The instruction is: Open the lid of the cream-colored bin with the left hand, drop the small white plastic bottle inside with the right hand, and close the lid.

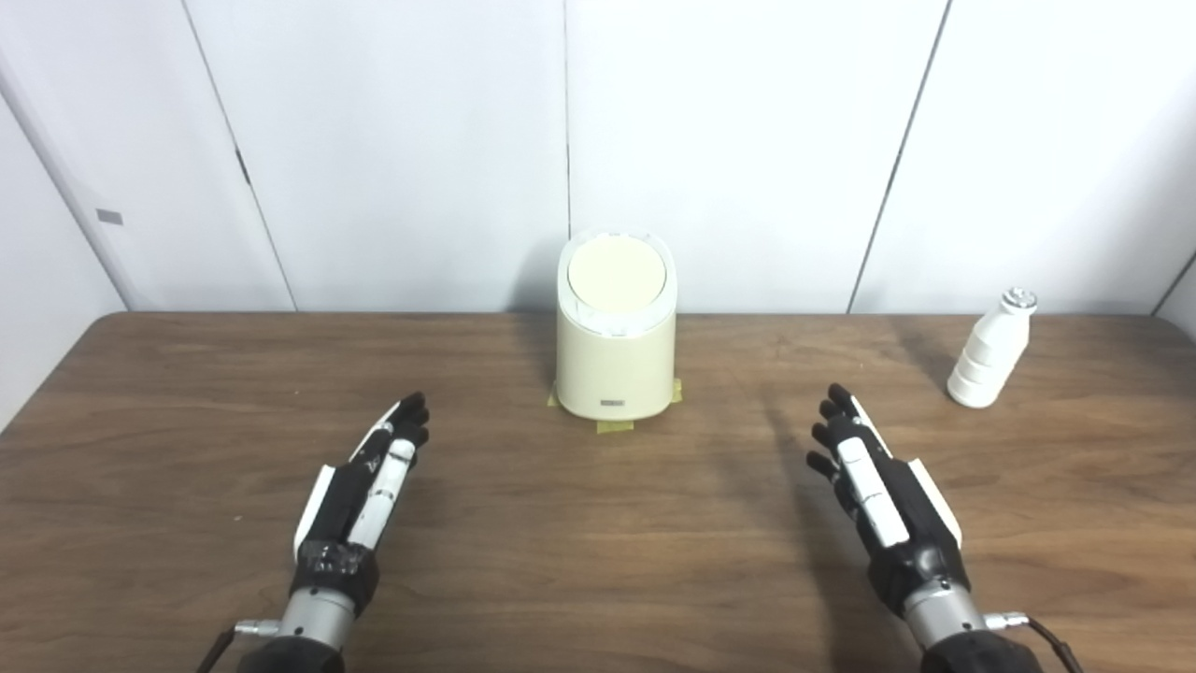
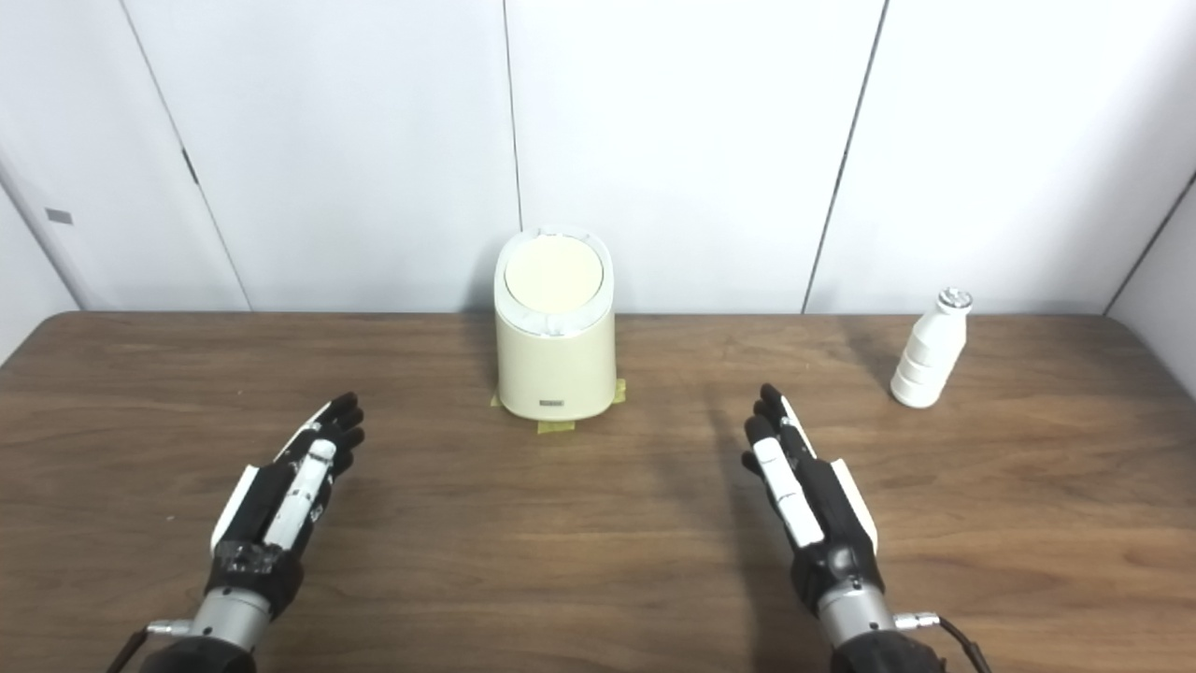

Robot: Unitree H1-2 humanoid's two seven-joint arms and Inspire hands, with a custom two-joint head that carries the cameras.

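White wall panels close off the far side of a brown wooden table (image 1: 598, 561), and against them, near the middle of the far edge, stands the cream bin (image 1: 615, 360) with its round lid (image 1: 617, 272) shut flat; strips of yellow tape (image 1: 614, 427) show at its foot. The small white bottle (image 1: 989, 351) stands upright well off to the right, near the far edge and apart from everything else. Both arms reach in from the near side: the left robot hand (image 1: 369, 486) and the right robot hand (image 1: 874, 477) each hover over bare wood with fingers stretched out and slightly apart, holding nothing, and neither is near its target. Nothing of the task looks begun. The risks lie ahead. The bottle is tall and narrow, so a sideways brush from the right robot hand's fingers would likely tip it and send it rolling. The lid may need a firm press or lift near its edge; a push too far off-centre could shove the whole bin despite the tape, or the lid could fall shut before the bottle arrives.
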